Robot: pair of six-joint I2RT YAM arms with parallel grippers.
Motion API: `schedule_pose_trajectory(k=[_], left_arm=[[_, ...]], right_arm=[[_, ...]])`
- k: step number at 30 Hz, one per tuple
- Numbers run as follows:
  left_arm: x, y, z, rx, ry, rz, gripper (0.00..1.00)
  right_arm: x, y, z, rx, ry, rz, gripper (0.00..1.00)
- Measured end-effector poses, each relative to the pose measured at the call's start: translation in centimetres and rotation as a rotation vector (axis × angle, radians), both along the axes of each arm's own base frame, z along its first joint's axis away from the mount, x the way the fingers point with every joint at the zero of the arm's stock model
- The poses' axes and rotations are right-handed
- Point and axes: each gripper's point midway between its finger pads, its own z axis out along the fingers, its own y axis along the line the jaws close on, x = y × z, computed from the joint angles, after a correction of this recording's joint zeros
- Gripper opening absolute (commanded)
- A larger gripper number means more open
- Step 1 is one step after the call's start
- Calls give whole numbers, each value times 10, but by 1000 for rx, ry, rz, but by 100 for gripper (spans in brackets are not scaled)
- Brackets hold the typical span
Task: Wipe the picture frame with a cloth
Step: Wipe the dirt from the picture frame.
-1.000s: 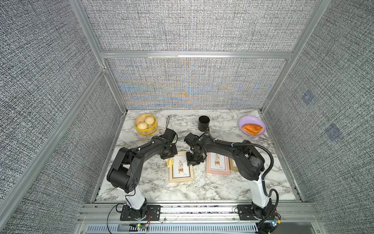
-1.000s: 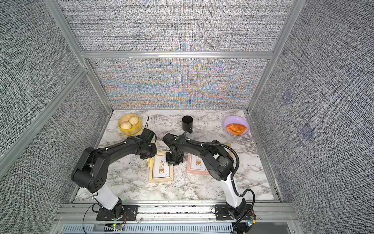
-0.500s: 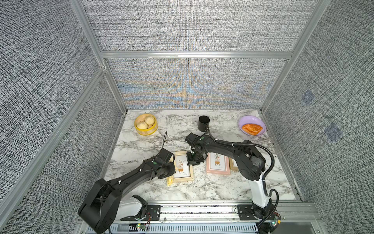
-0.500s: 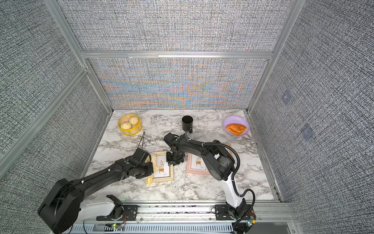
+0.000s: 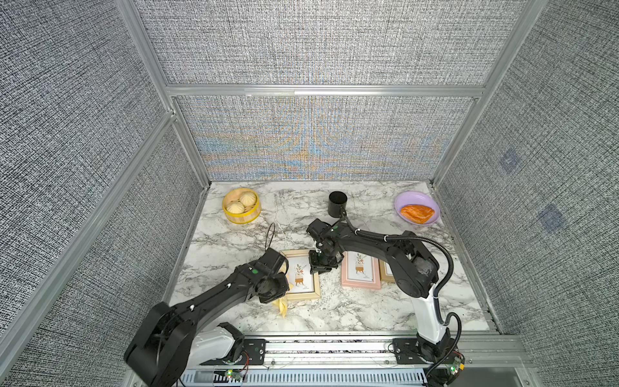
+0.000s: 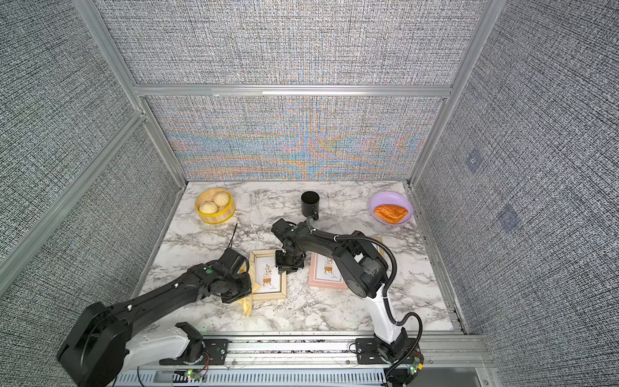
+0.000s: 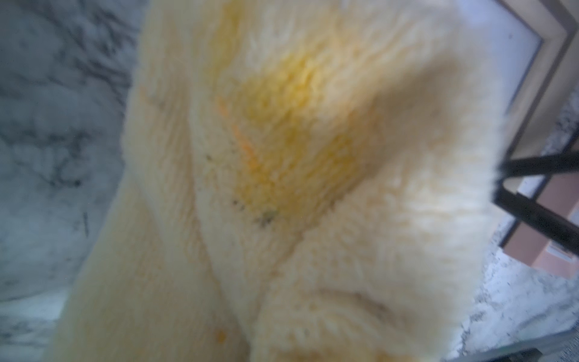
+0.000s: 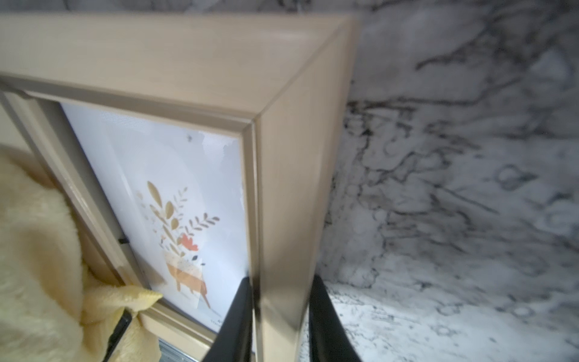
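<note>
Taking in a marble table (image 5: 234, 241) carrying three containers along its far edge. Finding a round bamboo steamer (image 5: 243, 219) at the far left, holding pale buns (image 5: 248, 199). Finding a lilac bowl (image 5: 402, 200) at the far right, holding one orange pastry (image 5: 417, 213). Finding a black cup (image 5: 337, 204) between them, its inside too dark to tell whether it holds anything.

Seeing the picture frame (image 5: 301, 295) lying face up near the table's middle: pale wood around a print of a potted plant with one red flower. Noting the right gripper (image 8: 282, 319) clamping the frame's right rail, one black finger on the glass side and one against the outer edge.

Seeing the cloth (image 5: 282, 305) bunching along the frame's left rail and lapping onto it, one tail trailing onto the marble by the near left corner. Reading it as fleecy pale yellow, deeper yellow inside a fold, with a few dark specks. Judging the left gripper (image 5: 276, 289) as closed tight with the cloth pinched in it.

Losing that gripper's fingers under the wrist and the folds in both top views. Getting only blurred fleece across most of the left wrist view. Catching a pink frame (image 5: 360, 284) just right of the wooden one, partly under the right arm, and a third frame (image 5: 386, 273) mostly behind that arm.
</note>
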Motion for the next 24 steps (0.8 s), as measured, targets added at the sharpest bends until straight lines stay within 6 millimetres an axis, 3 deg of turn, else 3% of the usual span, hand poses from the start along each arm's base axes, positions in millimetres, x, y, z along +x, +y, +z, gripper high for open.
schedule_pose_trajectory(k=[2, 7, 13, 18, 24], left_arm=[[9, -3, -1, 32, 7, -20, 0], [4, -2, -2, 34, -17, -46, 0], [-27, 1, -2, -37, -17, -58, 0], [-40, 1, -2, -66, -21, -45, 0], [-37, -19, -2, -72, -1, -73, 0]], right_arm=[[0, 0, 0, 1, 2, 0, 3], [0, 0, -1, 3, 3, 2, 3], [-1, 0, -1, 9, 0, 2, 2], [-1, 0, -1, 10, -2, 17, 3], [-1, 0, -1, 7, 2, 20, 3]])
